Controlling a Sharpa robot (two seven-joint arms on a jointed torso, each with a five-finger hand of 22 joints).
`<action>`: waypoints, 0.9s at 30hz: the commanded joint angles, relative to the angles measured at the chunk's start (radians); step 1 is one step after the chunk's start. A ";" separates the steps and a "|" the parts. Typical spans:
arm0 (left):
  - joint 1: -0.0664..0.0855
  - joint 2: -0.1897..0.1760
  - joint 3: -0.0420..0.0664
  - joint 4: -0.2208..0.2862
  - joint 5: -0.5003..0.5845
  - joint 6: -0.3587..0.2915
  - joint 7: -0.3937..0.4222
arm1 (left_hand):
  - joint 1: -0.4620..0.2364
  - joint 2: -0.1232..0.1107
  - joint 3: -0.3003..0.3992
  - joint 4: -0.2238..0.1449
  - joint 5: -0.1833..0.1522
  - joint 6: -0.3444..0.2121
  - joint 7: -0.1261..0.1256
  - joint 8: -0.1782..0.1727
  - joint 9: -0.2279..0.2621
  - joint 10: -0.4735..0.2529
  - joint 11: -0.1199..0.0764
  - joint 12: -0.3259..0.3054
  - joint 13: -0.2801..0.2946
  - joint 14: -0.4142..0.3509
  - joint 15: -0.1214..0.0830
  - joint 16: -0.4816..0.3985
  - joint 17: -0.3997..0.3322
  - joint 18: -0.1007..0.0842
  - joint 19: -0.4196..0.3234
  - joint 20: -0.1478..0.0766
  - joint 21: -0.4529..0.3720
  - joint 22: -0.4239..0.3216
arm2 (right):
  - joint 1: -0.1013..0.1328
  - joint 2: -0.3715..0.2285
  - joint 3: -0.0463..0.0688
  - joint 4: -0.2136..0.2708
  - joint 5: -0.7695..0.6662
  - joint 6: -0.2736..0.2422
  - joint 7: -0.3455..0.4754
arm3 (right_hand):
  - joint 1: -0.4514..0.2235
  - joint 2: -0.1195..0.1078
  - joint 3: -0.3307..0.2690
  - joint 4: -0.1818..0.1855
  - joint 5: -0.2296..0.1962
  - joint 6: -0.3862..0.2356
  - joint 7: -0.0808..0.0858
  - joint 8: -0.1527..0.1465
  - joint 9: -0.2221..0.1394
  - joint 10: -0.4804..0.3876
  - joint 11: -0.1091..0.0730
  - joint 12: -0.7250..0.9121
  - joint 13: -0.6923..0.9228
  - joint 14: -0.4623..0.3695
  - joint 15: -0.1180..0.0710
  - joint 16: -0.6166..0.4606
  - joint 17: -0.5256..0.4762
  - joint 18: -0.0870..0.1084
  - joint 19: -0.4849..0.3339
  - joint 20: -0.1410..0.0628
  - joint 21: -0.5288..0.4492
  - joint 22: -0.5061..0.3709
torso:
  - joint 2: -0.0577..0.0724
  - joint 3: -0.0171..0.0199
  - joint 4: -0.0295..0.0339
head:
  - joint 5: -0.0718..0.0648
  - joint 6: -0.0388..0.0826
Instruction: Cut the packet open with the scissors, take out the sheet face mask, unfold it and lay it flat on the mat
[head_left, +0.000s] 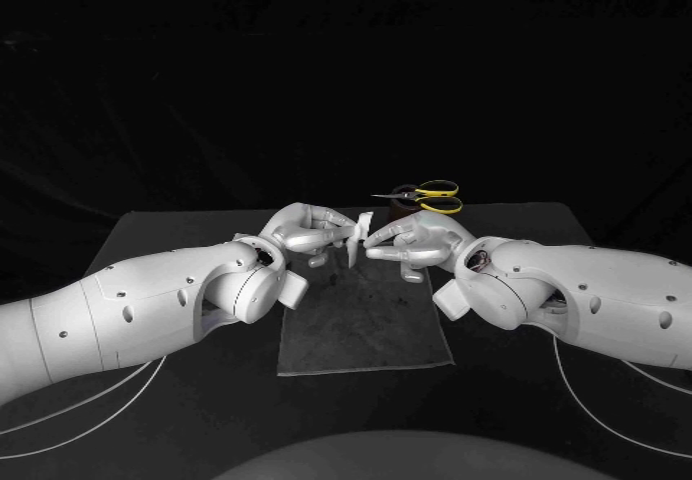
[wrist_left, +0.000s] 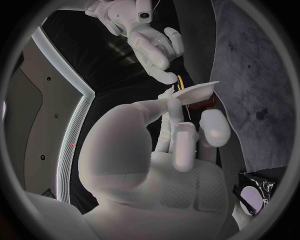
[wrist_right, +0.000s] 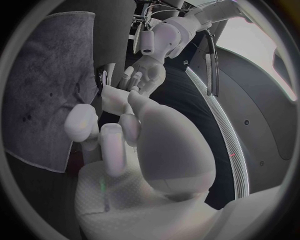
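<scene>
The left robot hand (head_left: 306, 232) was grasping a folded white sheet face mask (head_left: 361, 237) between thumb and finger, holding it on edge above the far end of the mat (head_left: 361, 335). The right robot hand (head_left: 418, 238) faced it from the other side. Its fingertips reached the mask's free edge, but I could not tell whether they pinched it or only touched it. The two hands were almost knuckle to knuckle, with only the thin sheet between them. The yellow-handled scissors (head_left: 430, 196) lay on a dark round object just beyond the right robot hand, near the far edge and apart from the fingers. On the near side of both hands the mat stretched out flat and bare, its near edge between the two forearms. A dark crinkled packet (wrist_left: 257, 189) lay beside the mat's edge, under the left robot hand's wrist.
</scene>
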 joint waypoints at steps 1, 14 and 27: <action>0.000 0.002 0.001 0.006 0.012 -0.005 0.003 | -0.003 0.007 0.007 -0.002 0.003 0.005 0.000 0.039 0.196 0.008 -0.002 0.006 0.001 0.021 -0.004 0.005 0.020 -0.013 0.007 -0.002 0.007 -0.001 | -0.002 0.014 0.001 -0.006 0.016 -0.038 0.020 | 0.004 0.009 0.012 -0.001 0.004 0.008 0.000 -0.008 -0.002 0.008 -0.001 0.006 0.003 0.071 0.003 0.007 0.113 0.020 0.007 -0.002 0.003 0.003 | 0.001 -0.0002 -0.0002 | 0.000 0.000; 0.000 0.000 0.001 0.012 0.020 -0.004 0.004 | -0.003 0.007 0.007 -0.002 0.003 0.005 0.000 0.039 0.196 0.008 -0.002 0.006 0.001 0.021 -0.004 0.005 0.020 -0.013 0.007 -0.002 0.007 -0.001 | -0.012 0.042 0.000 -0.026 0.005 -0.079 -0.006 | -0.048 0.015 0.028 0.003 0.003 0.010 0.001 -0.022 -0.013 0.010 0.000 0.009 0.002 0.071 0.004 0.008 0.115 0.020 0.008 -0.001 0.002 0.006 | 0.000 0.0007 -0.0008 | 0.004 0.000; 0.000 0.000 0.001 0.015 0.023 -0.019 -0.003 | -0.007 0.007 0.011 -0.002 0.003 0.005 0.000 0.039 0.198 0.010 -0.002 0.006 0.001 0.022 -0.004 0.006 0.022 -0.013 0.008 -0.003 0.008 0.001 | -0.016 0.048 0.000 -0.012 -0.007 -0.142 0.002 | -0.176 -0.027 -0.045 0.067 0.002 0.027 -0.006 -0.028 -0.021 0.020 -0.003 0.026 0.008 0.074 0.002 0.011 0.120 0.019 0.015 -0.003 0.006 0.013 | 0.001 0.0007 -0.0013 | 0.003 0.000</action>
